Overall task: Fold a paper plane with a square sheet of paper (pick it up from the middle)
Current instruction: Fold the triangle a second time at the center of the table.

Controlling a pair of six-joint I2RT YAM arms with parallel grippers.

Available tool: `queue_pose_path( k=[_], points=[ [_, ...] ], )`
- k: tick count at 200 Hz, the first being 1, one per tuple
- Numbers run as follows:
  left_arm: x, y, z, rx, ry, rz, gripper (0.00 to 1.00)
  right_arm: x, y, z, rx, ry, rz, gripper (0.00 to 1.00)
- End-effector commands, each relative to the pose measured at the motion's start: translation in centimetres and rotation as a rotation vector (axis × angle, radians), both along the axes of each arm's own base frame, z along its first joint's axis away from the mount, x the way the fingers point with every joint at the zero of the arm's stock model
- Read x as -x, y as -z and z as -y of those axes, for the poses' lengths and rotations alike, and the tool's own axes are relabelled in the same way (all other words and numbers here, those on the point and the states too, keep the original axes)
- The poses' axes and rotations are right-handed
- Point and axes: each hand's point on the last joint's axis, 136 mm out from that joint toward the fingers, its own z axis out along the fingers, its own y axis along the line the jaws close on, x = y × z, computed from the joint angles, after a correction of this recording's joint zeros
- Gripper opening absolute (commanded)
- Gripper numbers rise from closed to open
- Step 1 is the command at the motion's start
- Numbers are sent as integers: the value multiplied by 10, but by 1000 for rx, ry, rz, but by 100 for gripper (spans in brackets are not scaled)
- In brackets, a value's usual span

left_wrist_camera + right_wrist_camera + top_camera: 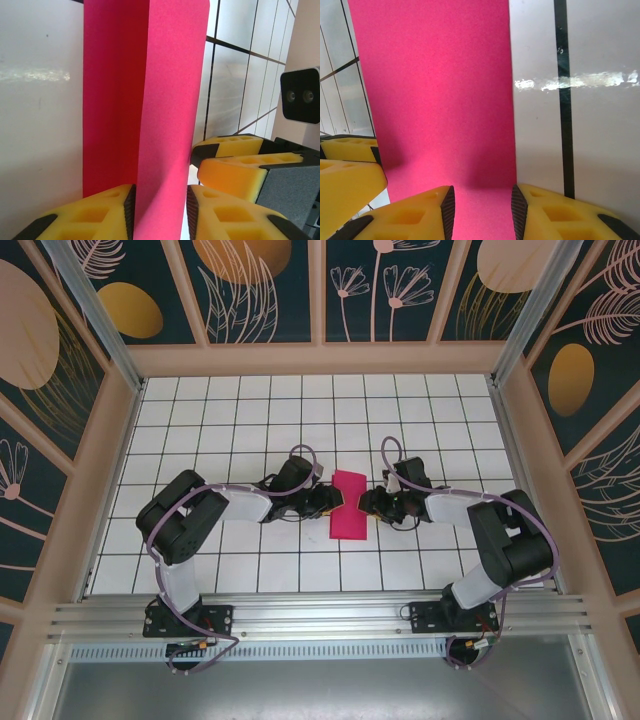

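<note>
When viewed from above, one paper (349, 505) only, folded to a narrow strip, flat at the middle of the table (250, 400), long axis running near to far, blunt ends toward the far wall and toward the arm bases. Flanked by two grippers, tips facing across the strip: left gripper (331, 502) at its left edge, right gripper (367, 506) at its right edge, both about halfway along. Too small up there to judge either jaw.

Seen from the left wrist: two yellow fingers (95, 215) held apart, a lighter upper layer of pink rising between them, a darker layer just left of it, one straight crease between the two tones. Further right, the other gripper's two fingers and one black camera (301, 95).

Seen from the right wrist: two fingers spread, the gap over flat pink of one even tone, the strip's right edge straight against the table. At the left margin, the left gripper's yellow fingers just beside the paper.
</note>
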Motion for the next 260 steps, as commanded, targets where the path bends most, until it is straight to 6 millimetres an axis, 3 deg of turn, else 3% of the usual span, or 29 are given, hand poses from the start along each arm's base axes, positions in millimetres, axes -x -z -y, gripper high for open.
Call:
queue_pose_path(
  k=[1,38,72,90,113,142,156,161,198,229,260],
  points=[
    [-7,-12,10,33,-1,31,31,1,3,10,38,33,3,42],
    [-10,-16,17,33,33,39,20,-6,-14,20,60,108,54,46],
    [-12,-16,20,24,46,39,11,-13,-48,37,74,220,183,46],
    [-13,-20,24,34,62,50,0,-13,-59,42,71,242,230,48],
    [-14,-26,24,20,89,73,0,-13,-68,39,66,234,265,48],
    [-7,-25,14,0,122,71,0,-17,-81,39,202,295,408,48],
    [-8,-30,8,5,127,81,0,-13,-88,28,203,282,479,49],
    [-3,-23,0,-14,127,64,0,-12,-89,25,201,277,494,50],
    [-5,-23,-27,-37,99,76,0,-1,-97,1,230,182,618,50],
    [-6,-22,-31,-33,82,72,0,12,-107,-21,269,56,745,49],
    [-8,-24,-32,-22,47,67,0,33,-102,-43,239,-95,800,49]
  ],
)
